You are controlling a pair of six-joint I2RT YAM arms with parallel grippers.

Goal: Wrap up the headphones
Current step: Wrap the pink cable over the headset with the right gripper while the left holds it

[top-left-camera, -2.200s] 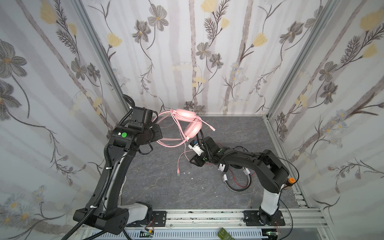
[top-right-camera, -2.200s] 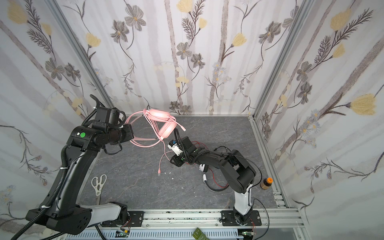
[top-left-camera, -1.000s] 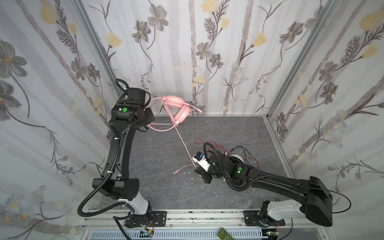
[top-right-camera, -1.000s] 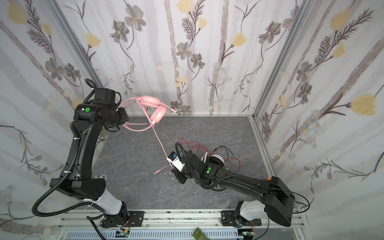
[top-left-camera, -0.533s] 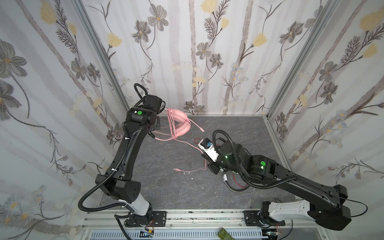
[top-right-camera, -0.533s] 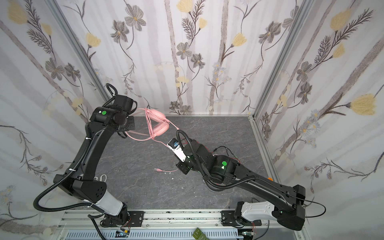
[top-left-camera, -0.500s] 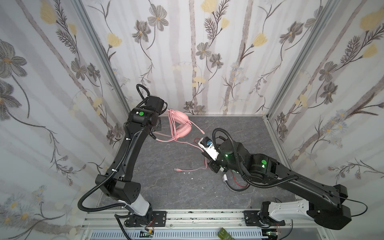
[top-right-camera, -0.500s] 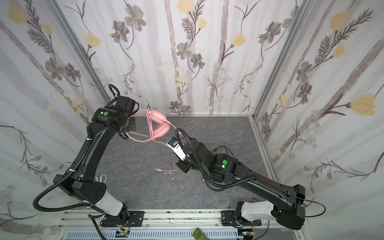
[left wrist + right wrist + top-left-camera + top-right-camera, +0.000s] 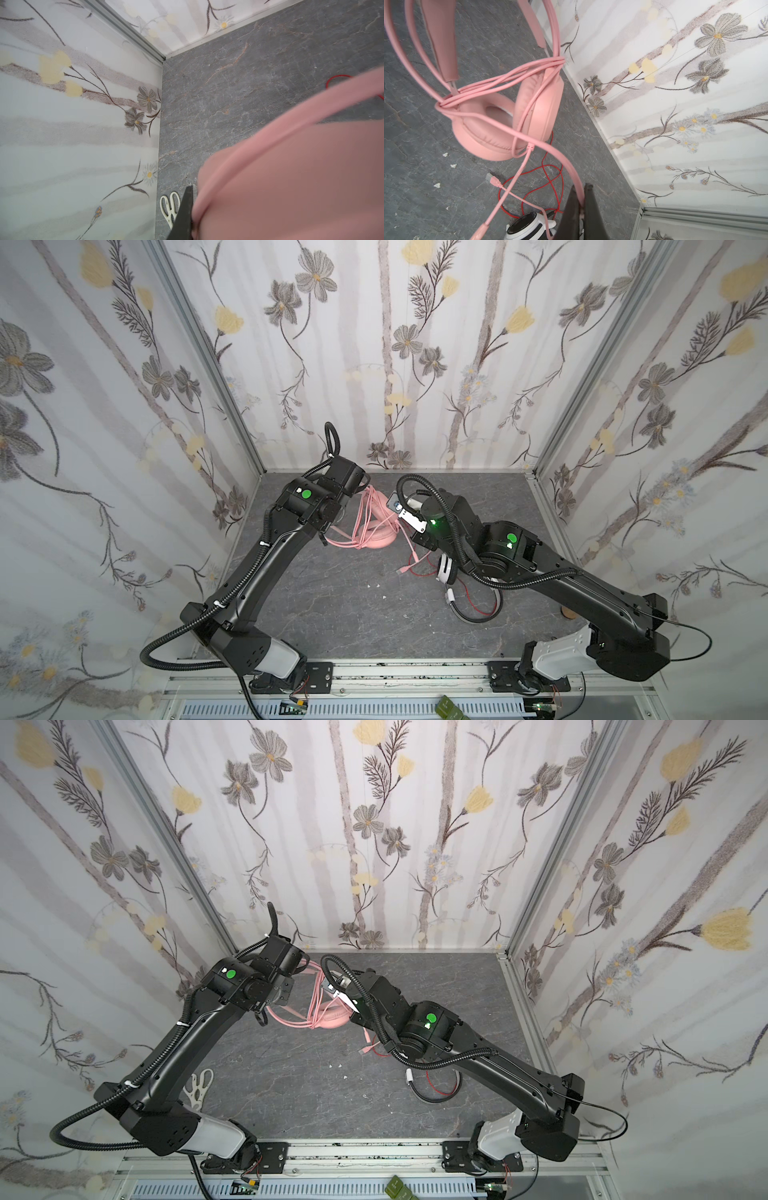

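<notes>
As shown only at right wrist, pinches pink cable [image 9: 560,158] in right pincer [image 9: 581,188]. Clamps hanging pink headset [image 9: 376,533] tight in left pincer [image 9: 187,207]. Shows white headset [image 9: 446,568], scissors [image 9: 199,1088] lying on grey surface [image 9: 332,614] between floral walls [image 9: 415,364].

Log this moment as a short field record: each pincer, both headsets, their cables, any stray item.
left pincer: shut on the pink headset
right pincer: shut on the pink cable, past the wound part
pink headset: cable looped several times across it, above the earcups
pink plug: loose end, not yet wrapped
white-and-black headset: on the table, partly under the right arm, not held
red cable: sprawled loose on the table
scissors: on the table near the left arm
</notes>
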